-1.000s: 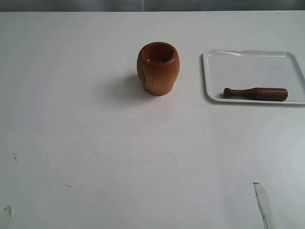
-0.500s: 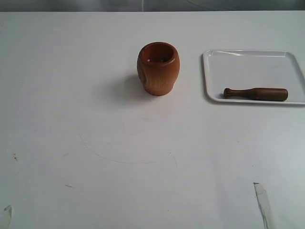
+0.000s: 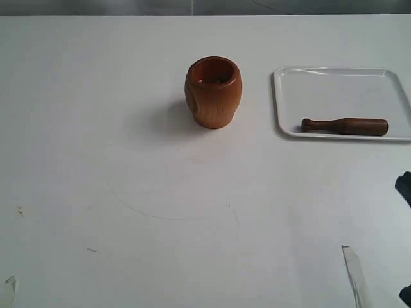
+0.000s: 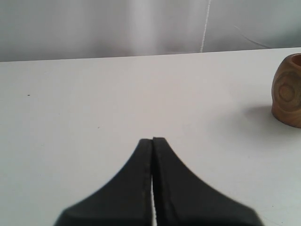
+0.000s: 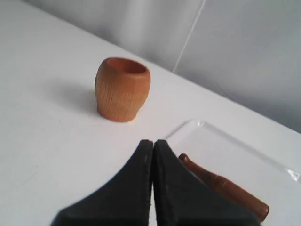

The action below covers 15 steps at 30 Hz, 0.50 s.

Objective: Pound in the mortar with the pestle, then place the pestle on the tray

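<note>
The reddish-brown wooden mortar (image 3: pixel 213 93) stands upright on the white table, mouth up. To its right the dark pestle (image 3: pixel 345 126) lies flat along the near side of the white tray (image 3: pixel 334 83), knob end toward the mortar. My right gripper (image 5: pixel 153 141) is shut and empty, hovering short of the pestle (image 5: pixel 225 187) and the tray (image 5: pixel 207 136), with the mortar (image 5: pixel 123 88) beyond; a dark bit of that arm (image 3: pixel 404 187) shows at the exterior view's right edge. The left gripper (image 4: pixel 152 140) is shut and empty, far from the mortar (image 4: pixel 288 90).
A strip of clear tape (image 3: pixel 354 274) lies on the table near the front right. A faint curved scratch (image 3: pixel 167 215) marks the tabletop in front of the mortar. A grey wall (image 4: pixel 141 23) backs the table's far edge.
A dark part of the right arm has come into the exterior view at the right edge. The mortar, pestle and tray have not moved.
</note>
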Tool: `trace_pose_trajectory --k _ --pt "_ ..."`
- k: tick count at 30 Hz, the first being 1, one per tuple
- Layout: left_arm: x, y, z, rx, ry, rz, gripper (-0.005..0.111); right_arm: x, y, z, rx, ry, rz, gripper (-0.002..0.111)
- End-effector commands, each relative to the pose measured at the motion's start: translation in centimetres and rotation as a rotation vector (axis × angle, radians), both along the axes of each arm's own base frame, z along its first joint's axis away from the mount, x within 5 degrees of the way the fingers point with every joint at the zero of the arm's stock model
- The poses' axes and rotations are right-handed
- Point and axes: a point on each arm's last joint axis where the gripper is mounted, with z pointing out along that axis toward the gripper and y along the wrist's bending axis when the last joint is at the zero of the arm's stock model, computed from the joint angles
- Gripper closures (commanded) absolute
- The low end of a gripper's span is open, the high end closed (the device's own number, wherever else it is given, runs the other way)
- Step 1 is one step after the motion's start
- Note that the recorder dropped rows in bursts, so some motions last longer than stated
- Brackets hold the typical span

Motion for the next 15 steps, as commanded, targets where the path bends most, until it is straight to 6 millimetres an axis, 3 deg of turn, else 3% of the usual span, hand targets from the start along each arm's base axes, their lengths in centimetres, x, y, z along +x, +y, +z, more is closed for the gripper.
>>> trace_pose_trajectory --k 1,7,10,15 --pt "0.0 -0.1 0.0 -0.015 -0.004 -0.006 0.107 -0.1 0.0 -0.6 -0.063 0.022 0.020 0.108" --pt "0.0 -0.1 0.0 -0.015 -0.004 -0.006 0.107 0.5 -1.0 -0.4 0.147 0.129 -0.251 0.108" --pt "0.0 -0.1 0.0 -0.015 -0.004 -0.006 0.107 0.9 -1.8 -0.4 0.180 0.128 -0.416 0.108" --pt "0.0 -0.1 0.0 -0.015 -0.004 -0.006 0.107 1.0 -2.5 -0.4 0.210 0.128 -0.549 0.108"
